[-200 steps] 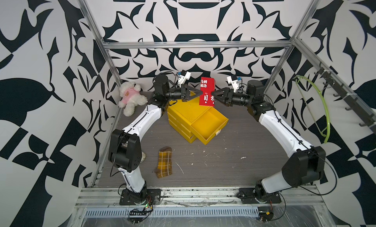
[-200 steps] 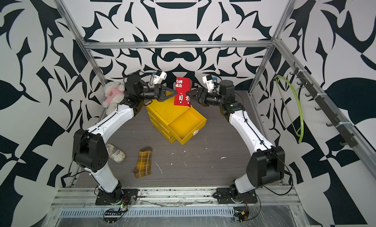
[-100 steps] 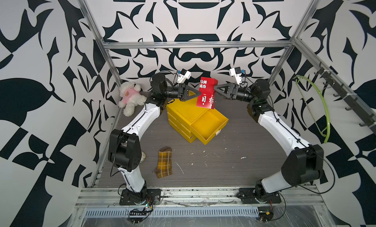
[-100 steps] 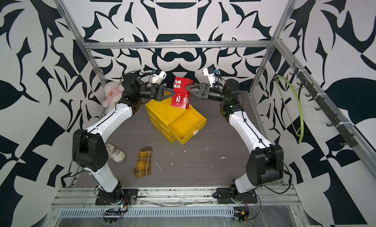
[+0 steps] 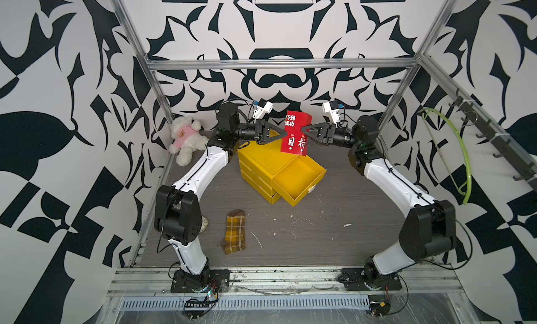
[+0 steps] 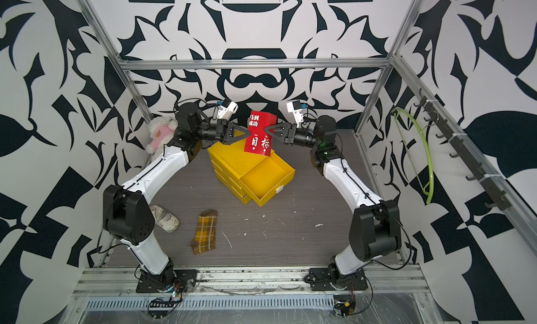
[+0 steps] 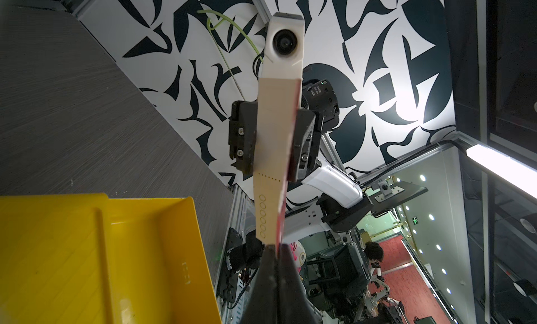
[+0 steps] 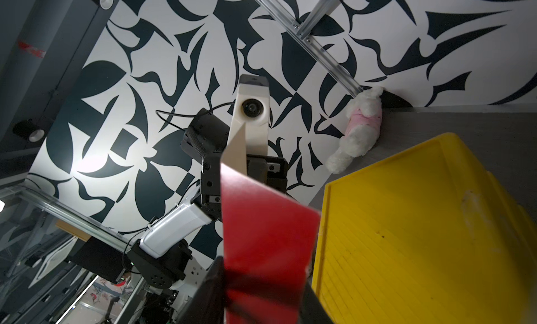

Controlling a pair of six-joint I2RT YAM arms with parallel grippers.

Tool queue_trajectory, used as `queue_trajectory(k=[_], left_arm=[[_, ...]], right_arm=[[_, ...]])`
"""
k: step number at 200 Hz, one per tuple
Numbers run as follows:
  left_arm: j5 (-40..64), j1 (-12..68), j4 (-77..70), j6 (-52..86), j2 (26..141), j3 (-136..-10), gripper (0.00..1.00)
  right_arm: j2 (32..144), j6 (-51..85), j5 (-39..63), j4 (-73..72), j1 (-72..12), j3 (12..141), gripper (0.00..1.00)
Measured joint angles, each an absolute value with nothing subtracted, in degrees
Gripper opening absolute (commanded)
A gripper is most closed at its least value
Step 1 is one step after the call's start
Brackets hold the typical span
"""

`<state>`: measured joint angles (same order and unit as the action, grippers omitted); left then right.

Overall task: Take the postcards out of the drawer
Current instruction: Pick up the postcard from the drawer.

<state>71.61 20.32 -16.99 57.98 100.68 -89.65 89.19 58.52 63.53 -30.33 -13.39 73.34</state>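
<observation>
Nearest you, the yellow-brown plaid sock (image 5: 235, 235) lies flat on the grey wood-grain table (image 5: 334, 235). Not a task item, leave it.

Behind it, the open yellow plastic drawer (image 5: 296, 178) sticks out of the yellow stacked drawer cabinet (image 5: 261, 158). No card shows inside it in both top views.

The thin red postcards with white characters (image 5: 296, 133) are in the air above the cabinet, tilted, pinched by the left gripper only.
- Left gripper (image 5: 284, 133): jaws fully closed on one edge. The left wrist view shows a cream card (image 7: 270, 162) lying against a red one, so it's a stack of at least two.
- Right gripper (image 5: 302, 129): jaws still closing around the opposite edge. It's not a pinch yet, and I cannot tell how deep the bite will be.

Risks, my read:
- Two arms on one thin stack: pull apart or twist out of sync and you bow, crease or tear the cards.
- Open the left jaws before the right bite is firm and the stack drops, likely into the drawer or onto the cabinet.
- If the right jaws catch only the red front card, the cream one slides out on release.
- A shallow edge grip plus a fast swing could flap the cards loose.

In the far corner, the white plush toy in a pink top (image 5: 186, 138) is well apart from all this.
</observation>
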Motion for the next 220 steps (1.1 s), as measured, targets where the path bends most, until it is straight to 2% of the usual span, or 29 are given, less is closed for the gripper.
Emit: queue_trajectory(k=[9,27,77,132,191,199,213,220], left_arm=[[71.1,20.3,-14.7,56.4,100.7,-89.8,0.0],[69.5,20.1,-10.2,52.9,100.7,-89.9,0.0],[64.7,20.2,1.4,43.7,99.8,-90.0,0.0],[59.7,21.0,10.1,36.0,97.7,-91.7,0.0],[57.8,22.2,11.9,34.3,97.4,-91.7,0.0],[57.8,22.2,11.9,34.2,97.4,-91.7,0.14],[57.5,22.3,12.1,33.6,97.4,-91.7,0.49],[57.3,22.4,12.5,33.1,97.4,-91.7,0.59]], right_arm=[[89.2,58.1,63.1,-29.9,-13.3,73.3,0.16],[89.2,56.8,62.5,-27.8,-13.4,73.3,0.1],[89.2,50.1,58.0,-17.0,-14.6,74.4,0.0],[88.1,38.7,47.4,-0.3,-17.4,79.4,0.0],[88.1,36.8,43.6,3.9,-18.2,79.8,0.0],[88.1,36.9,43.6,3.9,-18.2,79.9,0.0],[88.1,36.9,44.0,3.9,-18.1,80.0,0.0],[88.1,36.9,44.3,3.9,-18.2,80.2,0.0]])
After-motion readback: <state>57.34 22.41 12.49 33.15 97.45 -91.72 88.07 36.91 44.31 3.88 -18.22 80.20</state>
